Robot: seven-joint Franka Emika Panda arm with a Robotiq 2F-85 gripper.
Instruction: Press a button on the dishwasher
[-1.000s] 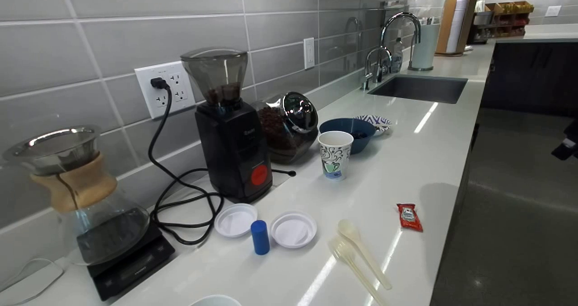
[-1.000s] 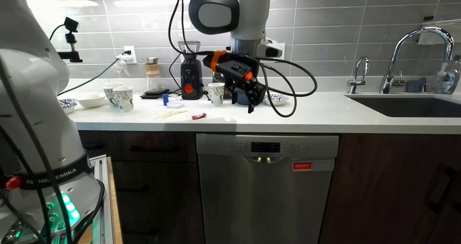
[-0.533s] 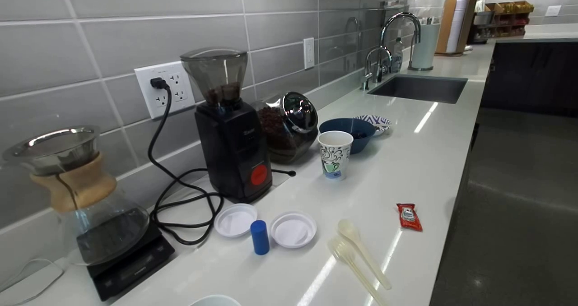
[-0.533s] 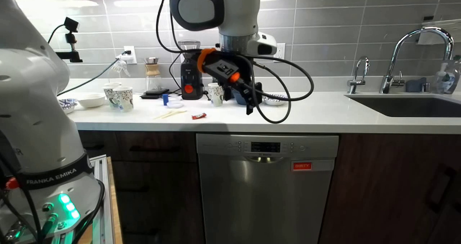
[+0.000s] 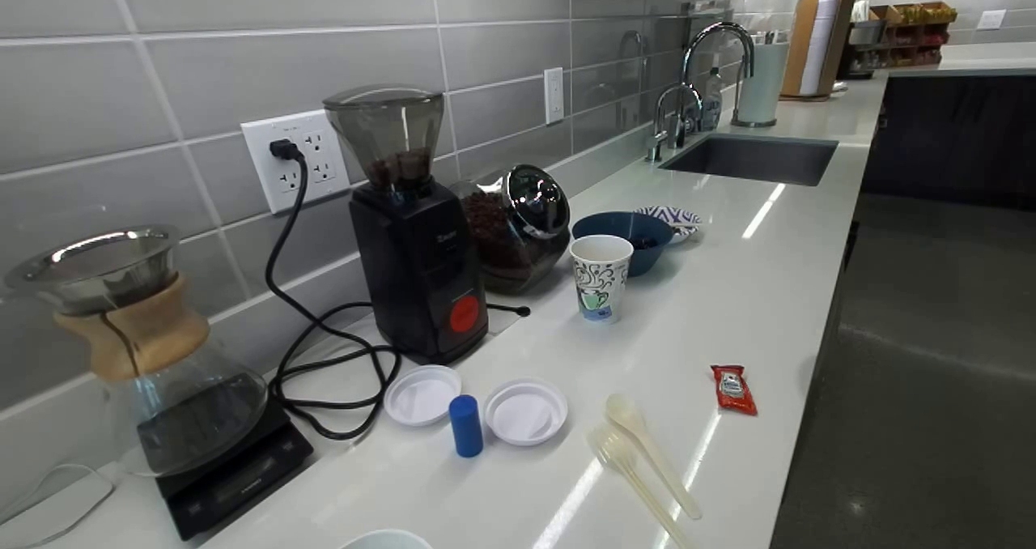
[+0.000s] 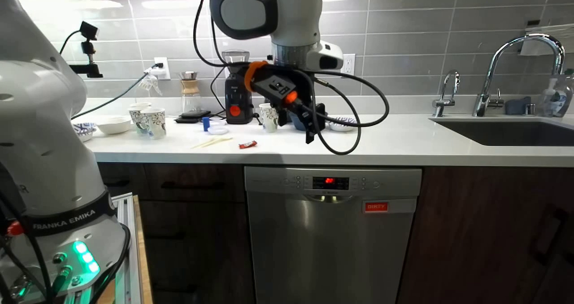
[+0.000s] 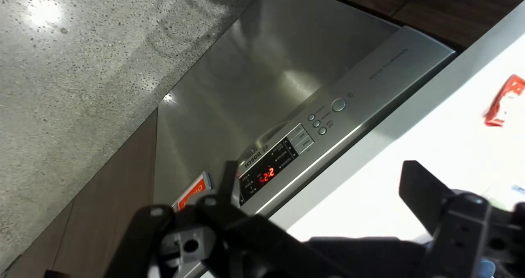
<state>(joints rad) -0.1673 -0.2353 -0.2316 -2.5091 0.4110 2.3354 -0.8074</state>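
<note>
The stainless dishwasher [image 6: 332, 250] stands under the counter in an exterior view. Its control panel shows in the wrist view, with a large round button [image 7: 338, 104], several small round buttons [image 7: 316, 123] and a black display [image 7: 266, 175] lit with red digits. The display [image 6: 330, 183] is also lit red in the exterior view. My gripper [image 6: 296, 129] hangs above the counter's front part, higher than the panel and apart from it. In the wrist view the gripper [image 7: 320, 163] is open and empty, its left finger covering part of the panel's far end.
The white counter [image 6: 385, 147] overhangs the dishwasher. On it are a red packet [image 5: 734, 389], plastic cutlery [image 5: 639, 452], a paper cup [image 5: 600, 282], a blue bowl [image 5: 639, 249] and a black grinder [image 5: 417, 265]. Loose cables [image 6: 376, 115] loop round my gripper.
My arm and gripper have moved slightly left in an exterior view, then almost stopped, leaving the edge of the remaining exterior view. The dishwasher's dark display now shows red digits.
</note>
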